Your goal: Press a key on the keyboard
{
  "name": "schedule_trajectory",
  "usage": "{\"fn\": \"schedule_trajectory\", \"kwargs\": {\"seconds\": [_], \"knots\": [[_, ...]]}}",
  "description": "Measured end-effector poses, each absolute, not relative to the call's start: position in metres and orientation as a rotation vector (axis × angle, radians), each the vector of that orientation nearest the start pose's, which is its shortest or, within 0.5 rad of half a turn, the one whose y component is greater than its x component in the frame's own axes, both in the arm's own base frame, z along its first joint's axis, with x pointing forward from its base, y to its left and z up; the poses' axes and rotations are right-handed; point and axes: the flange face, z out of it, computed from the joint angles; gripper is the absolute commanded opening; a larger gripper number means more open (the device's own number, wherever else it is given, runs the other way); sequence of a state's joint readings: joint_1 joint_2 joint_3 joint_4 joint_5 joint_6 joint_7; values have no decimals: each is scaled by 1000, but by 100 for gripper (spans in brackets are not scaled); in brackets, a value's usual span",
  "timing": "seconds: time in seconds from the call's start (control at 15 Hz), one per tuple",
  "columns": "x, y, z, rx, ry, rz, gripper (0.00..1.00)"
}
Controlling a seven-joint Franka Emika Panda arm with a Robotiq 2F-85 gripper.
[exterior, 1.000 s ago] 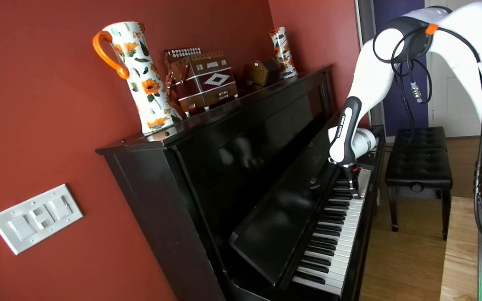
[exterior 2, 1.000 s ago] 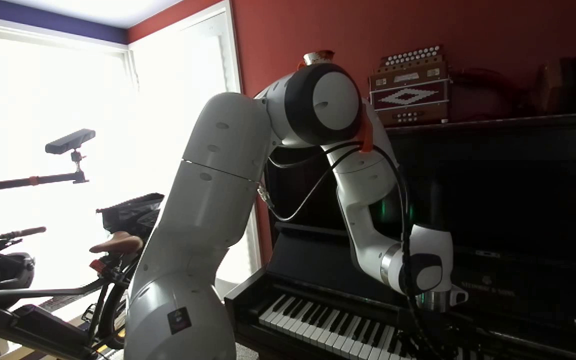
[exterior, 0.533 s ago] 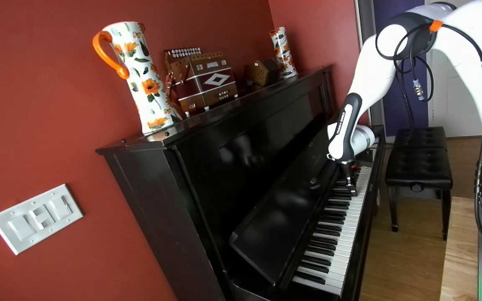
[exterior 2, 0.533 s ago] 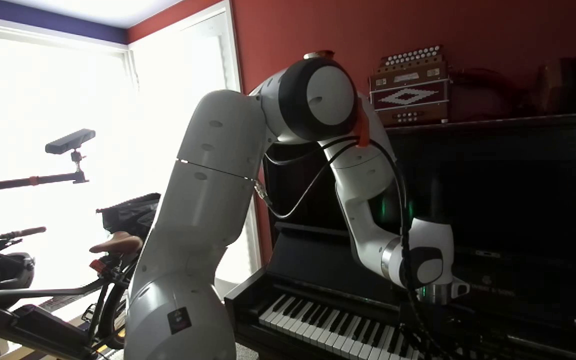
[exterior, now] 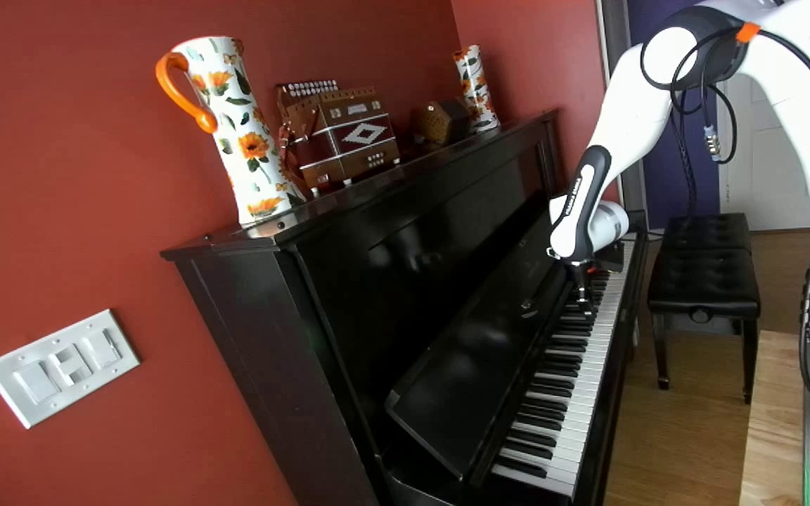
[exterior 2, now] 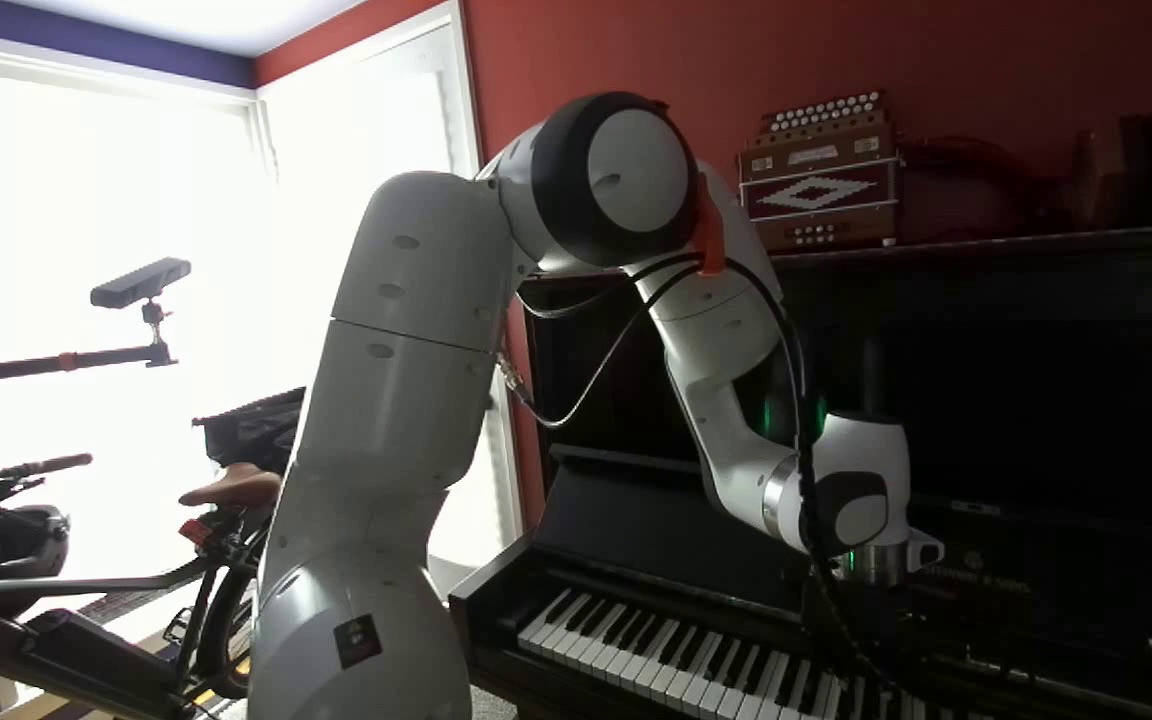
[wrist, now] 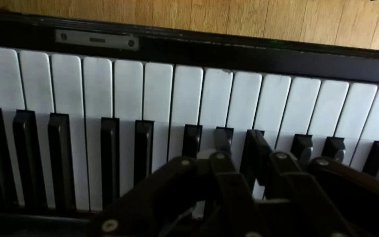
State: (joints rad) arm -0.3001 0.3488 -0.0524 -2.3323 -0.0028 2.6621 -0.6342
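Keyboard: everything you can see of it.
The keyboard is a long row of smooth, plastic-looking white keys with shorter, raised black keys, along the front of a black piano. One white key looks chipped at its front edge. The tool is over the keys, jaws apart; contact can't be made out, and no key looks clearly pressed.

The robot arm [exterior 2: 396, 380] is white and rounded, with a dark grey joint ring [exterior 2: 558, 185], black cables [exterior 2: 807, 490], an orange strap [exterior 2: 710, 235], a dark square sticker [exterior 2: 357, 640] and a black gripper [wrist: 240, 140] having round screws [wrist: 110, 225].
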Motion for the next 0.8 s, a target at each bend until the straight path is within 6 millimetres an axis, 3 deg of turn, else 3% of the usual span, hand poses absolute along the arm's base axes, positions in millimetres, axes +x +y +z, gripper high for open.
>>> {"fn": "schedule_trajectory", "kwargs": {"seconds": [0.4, 0.8], "knots": [[486, -180, 206, -3132, -449, -10, 99], [479, -182, 236, -3154, -401, -75, 100]]}}
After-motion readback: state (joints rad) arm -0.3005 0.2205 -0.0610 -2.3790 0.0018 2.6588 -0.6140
